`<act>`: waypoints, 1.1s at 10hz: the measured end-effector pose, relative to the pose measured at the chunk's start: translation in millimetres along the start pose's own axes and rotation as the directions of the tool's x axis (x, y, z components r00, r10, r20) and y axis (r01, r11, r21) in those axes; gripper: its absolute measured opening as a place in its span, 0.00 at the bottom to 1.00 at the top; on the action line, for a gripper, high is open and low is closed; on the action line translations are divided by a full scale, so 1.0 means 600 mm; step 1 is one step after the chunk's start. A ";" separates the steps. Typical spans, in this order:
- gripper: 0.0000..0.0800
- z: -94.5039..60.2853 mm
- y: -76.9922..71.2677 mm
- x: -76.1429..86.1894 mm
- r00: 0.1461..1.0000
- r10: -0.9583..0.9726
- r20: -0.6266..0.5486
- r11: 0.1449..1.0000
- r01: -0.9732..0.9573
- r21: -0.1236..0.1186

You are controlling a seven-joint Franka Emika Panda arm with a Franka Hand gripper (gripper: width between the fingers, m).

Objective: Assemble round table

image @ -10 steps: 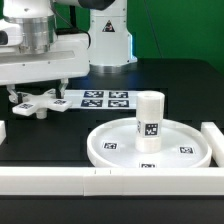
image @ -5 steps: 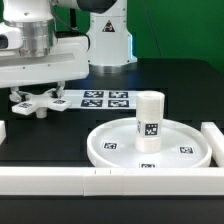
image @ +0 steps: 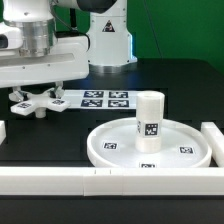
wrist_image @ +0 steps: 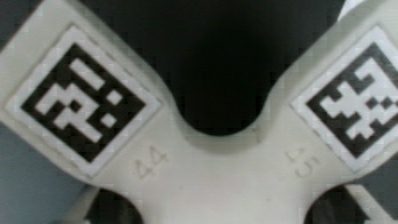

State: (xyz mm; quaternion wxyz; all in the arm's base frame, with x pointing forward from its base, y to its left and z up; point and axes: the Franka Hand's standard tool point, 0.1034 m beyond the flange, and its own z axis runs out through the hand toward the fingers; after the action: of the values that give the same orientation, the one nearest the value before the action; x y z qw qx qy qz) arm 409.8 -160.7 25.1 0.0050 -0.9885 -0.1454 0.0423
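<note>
Underneath everything lies the black table (image: 55, 135), edged at the front and sides by long white rectangular bars (image: 60, 181). The white robot arm (image: 35, 45) hangs over the far corner on the exterior view's left. The large white plastic rimmed disc (image: 100, 150) lies flat on the table towards the exterior view's right, with small square tags on its floor. The flat white marker board (image: 105, 99) lies behind it, further back. Just beside that board, on the exterior view's left, the white cross-shaped piece (image: 35, 104) rests on the table under the arm; in the wrist view (wrist_image: 196, 160) it fills the picture, with two tagged limbs spreading apart. The short white cylinder (image: 149, 120) stands upright at the disc's centre, showing a tag. The dark fingers (image: 63, 87) reach down at the cross-shaped piece and are clamped on it.
</note>
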 end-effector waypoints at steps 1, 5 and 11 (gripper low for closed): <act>0.55 0.000 0.000 0.000 1.000 0.000 0.000 1.000 0.000 0.000; 0.56 -0.058 -0.060 0.097 0.991 0.136 0.005 0.990 -0.136 0.037; 0.56 -0.132 -0.100 0.214 0.956 0.294 0.006 0.954 -0.294 0.055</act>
State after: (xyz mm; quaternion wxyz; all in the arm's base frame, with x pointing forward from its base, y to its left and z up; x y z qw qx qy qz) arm 522.0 -66.1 95.0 0.0260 -0.9986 0.0044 0.0453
